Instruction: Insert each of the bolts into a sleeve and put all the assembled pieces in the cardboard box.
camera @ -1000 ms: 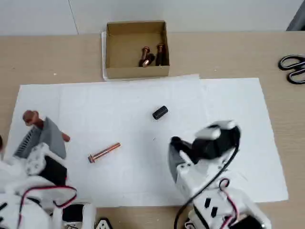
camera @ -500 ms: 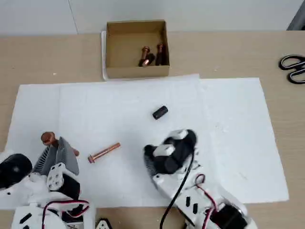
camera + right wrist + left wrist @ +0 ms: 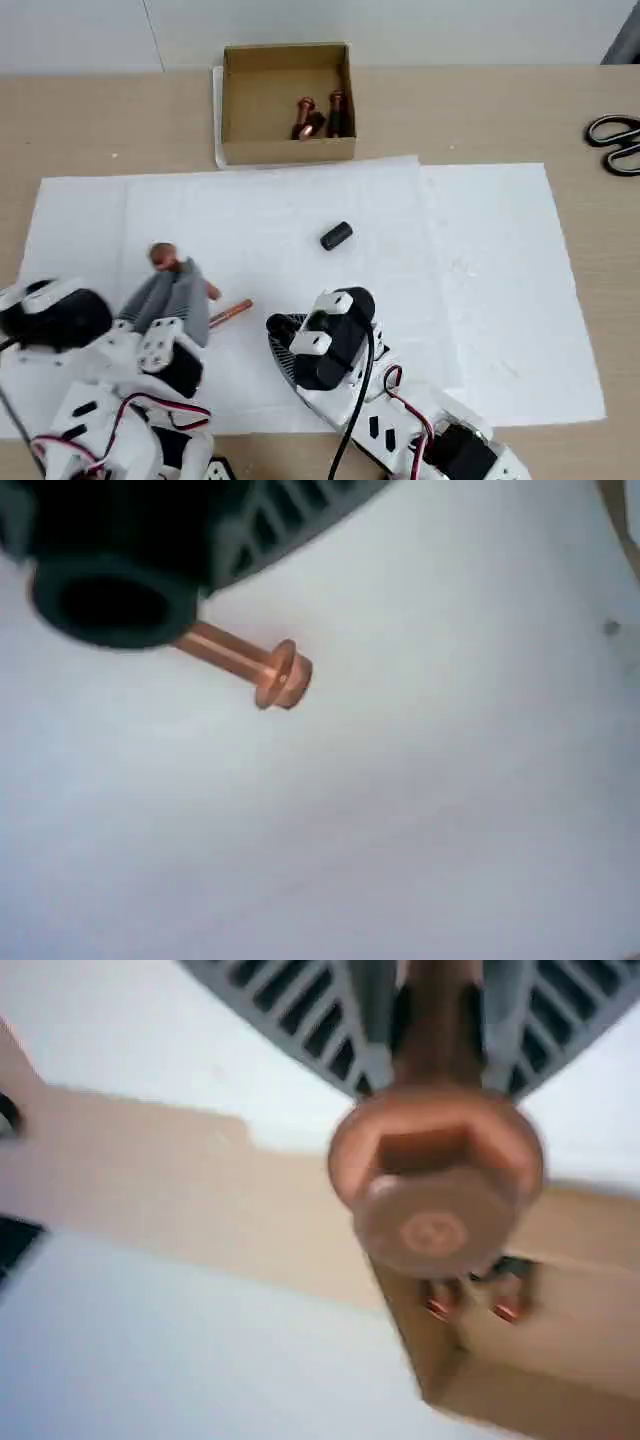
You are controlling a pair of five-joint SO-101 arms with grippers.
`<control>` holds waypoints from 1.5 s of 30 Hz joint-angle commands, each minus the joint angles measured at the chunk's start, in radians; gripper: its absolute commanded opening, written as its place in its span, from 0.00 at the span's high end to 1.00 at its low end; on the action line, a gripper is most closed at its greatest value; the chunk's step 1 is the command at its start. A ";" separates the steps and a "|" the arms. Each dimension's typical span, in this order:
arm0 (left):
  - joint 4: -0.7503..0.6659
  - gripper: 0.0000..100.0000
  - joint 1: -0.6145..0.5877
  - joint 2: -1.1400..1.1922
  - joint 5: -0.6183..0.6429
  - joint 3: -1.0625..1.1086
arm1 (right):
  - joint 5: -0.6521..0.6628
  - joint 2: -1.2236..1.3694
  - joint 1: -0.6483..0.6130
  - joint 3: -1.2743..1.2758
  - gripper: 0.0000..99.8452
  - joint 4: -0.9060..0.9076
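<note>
My left gripper point(image 3: 176, 278) is shut on a copper bolt point(image 3: 162, 256), whose hex head point(image 3: 435, 1180) points away from the fingers point(image 3: 290, 990). My right gripper point(image 3: 287, 345) is shut on a black sleeve point(image 3: 112, 600), held low over the white paper. A loose copper bolt point(image 3: 230, 312) lies on the paper between the two grippers; in the right wrist view this bolt point(image 3: 250, 665) lies just beyond the sleeve's open end. Farther back lies a second black sleeve point(image 3: 336, 236). The cardboard box point(image 3: 288, 150) at the back holds three assembled pieces point(image 3: 320, 115).
White paper point(image 3: 480, 280) covers most of the wooden table. Scissors point(image 3: 615, 140) lie at the far right edge. In the left wrist view the box point(image 3: 520, 1380) stands beyond the held bolt. Both arm bodies crowd the table's near edge.
The left gripper has carried its bolt rightward toward the middle of the paper. The right gripper with the sleeve has swung left and nearer the loose bolt.
</note>
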 commanded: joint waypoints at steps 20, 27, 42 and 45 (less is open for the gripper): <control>-0.034 0.99 0.227 -0.002 0.011 0.093 | 0.018 -0.010 -0.012 -0.006 1.00 -0.031; -0.034 0.99 0.301 0.000 0.038 0.093 | 0.018 -0.010 -0.012 -0.003 1.00 -0.033; 0.020 0.99 0.301 0.000 -0.009 0.114 | 0.086 -0.010 -0.047 -0.008 1.00 -0.082; 0.046 0.99 0.301 -0.002 -0.012 0.110 | 0.087 -0.010 -0.015 -0.009 1.00 -0.082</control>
